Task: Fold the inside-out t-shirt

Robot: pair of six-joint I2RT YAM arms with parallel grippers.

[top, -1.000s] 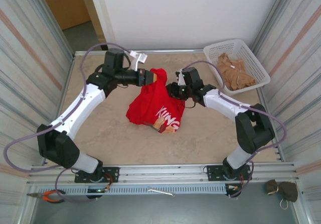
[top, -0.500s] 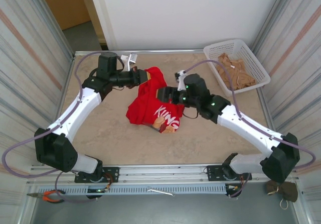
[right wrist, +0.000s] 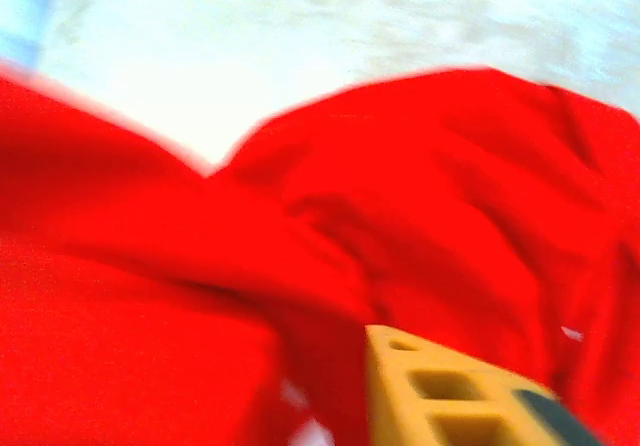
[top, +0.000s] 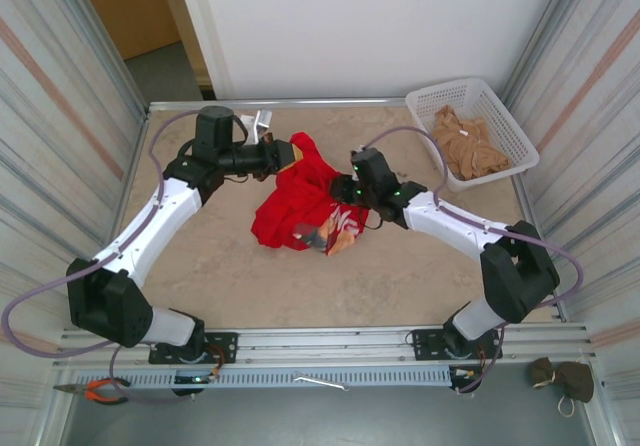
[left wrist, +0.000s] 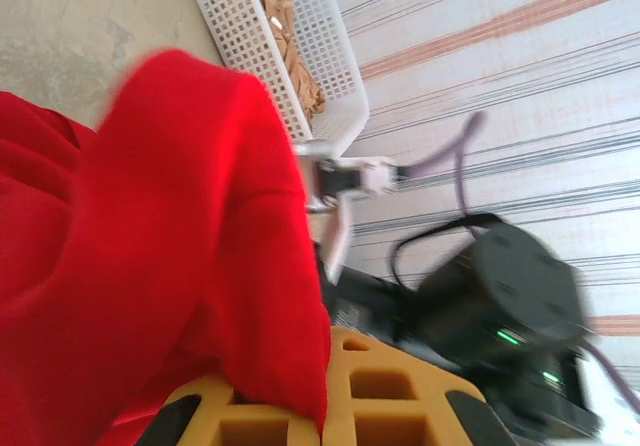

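Lifting the inside-out t-shirt (top: 300, 214), bunched at the middle of the table (top: 420, 271), with your left end effector (top: 284, 156) clamped on it, you likely next need the right end effector (top: 338, 188), grip indiscernible, to seize an inner layer.

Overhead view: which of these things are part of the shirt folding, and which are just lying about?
In the job: red t-shirt, left claw gripping it, right claw at it.
Lying about: white basket, tan cloth inside it, orange-handled pliers, dark bundle.
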